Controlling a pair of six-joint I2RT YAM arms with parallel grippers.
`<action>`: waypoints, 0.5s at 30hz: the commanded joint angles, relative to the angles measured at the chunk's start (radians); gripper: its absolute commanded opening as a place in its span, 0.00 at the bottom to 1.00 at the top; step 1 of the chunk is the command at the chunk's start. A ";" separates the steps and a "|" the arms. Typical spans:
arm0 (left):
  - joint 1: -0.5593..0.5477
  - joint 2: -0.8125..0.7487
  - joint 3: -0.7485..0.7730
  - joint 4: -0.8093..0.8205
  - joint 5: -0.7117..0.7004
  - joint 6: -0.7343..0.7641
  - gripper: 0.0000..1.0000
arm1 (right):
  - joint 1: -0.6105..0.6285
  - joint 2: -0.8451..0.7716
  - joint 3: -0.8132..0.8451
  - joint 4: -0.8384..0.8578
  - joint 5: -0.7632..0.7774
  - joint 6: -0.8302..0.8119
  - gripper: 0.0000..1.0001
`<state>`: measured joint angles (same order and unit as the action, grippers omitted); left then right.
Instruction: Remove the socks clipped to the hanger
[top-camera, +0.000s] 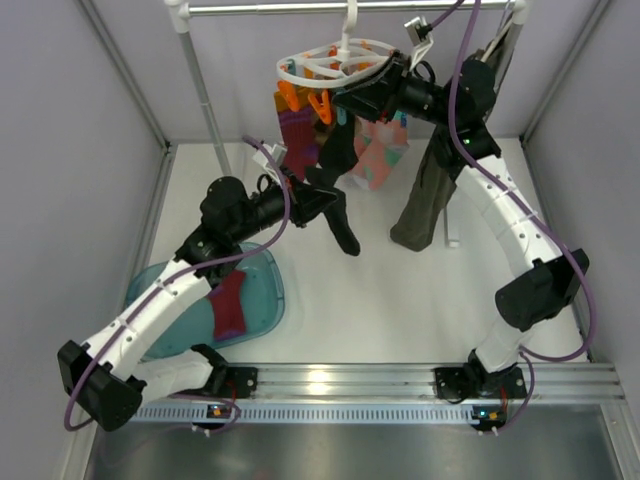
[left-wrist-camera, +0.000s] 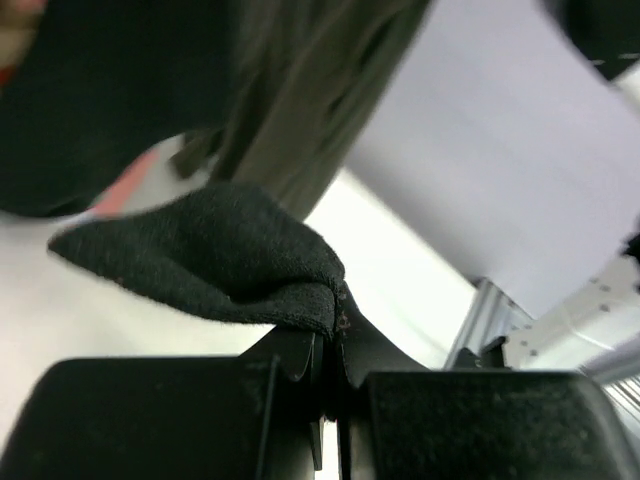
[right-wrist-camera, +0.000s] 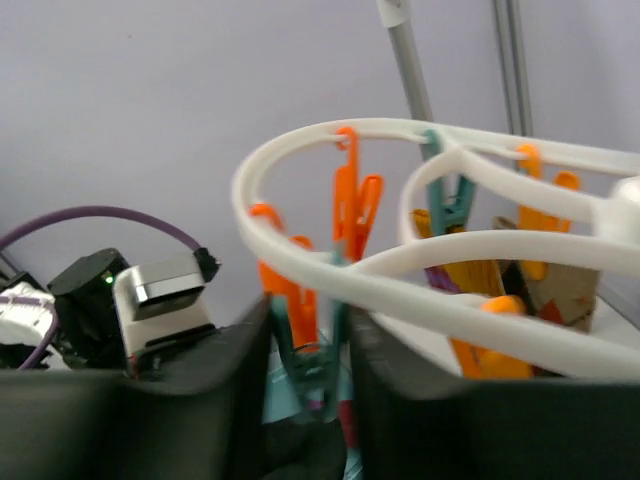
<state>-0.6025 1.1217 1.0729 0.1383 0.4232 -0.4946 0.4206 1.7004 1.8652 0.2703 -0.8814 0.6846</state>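
The white oval hanger (top-camera: 330, 62) hangs from the top rail, with orange and teal clips. A maroon sock (top-camera: 297, 140), a black sock (top-camera: 340, 150) and a pink patterned sock (top-camera: 381, 152) hang under it. My left gripper (top-camera: 322, 203) is shut on another black sock; its toe end droops below the jaws. My right gripper (top-camera: 352, 100) is up at the hanger's rim (right-wrist-camera: 420, 260), its fingers opening at a teal clip (right-wrist-camera: 308, 345) above the hanging black sock. Another maroon sock (top-camera: 229, 305) lies in the tray.
A teal tray (top-camera: 262, 290) sits on the table at the left. A long olive garment (top-camera: 430, 190) hangs on a slim hanger to the right of the socks. The rack's upright pole (top-camera: 205, 100) stands at the back left. Grey walls close in on both sides.
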 joint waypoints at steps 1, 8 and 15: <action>0.010 -0.132 -0.015 -0.178 -0.239 0.031 0.00 | 0.012 -0.022 -0.014 0.069 0.013 -0.002 0.45; 0.009 -0.290 0.024 -0.630 -0.845 -0.016 0.02 | 0.010 -0.146 -0.158 -0.005 0.022 -0.075 0.99; 0.010 -0.322 0.007 -0.947 -1.103 -0.079 0.00 | 0.010 -0.347 -0.326 -0.423 0.198 -0.362 0.99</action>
<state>-0.5961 0.8070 1.0897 -0.6212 -0.4976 -0.5270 0.4229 1.4605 1.5612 0.0391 -0.7807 0.4904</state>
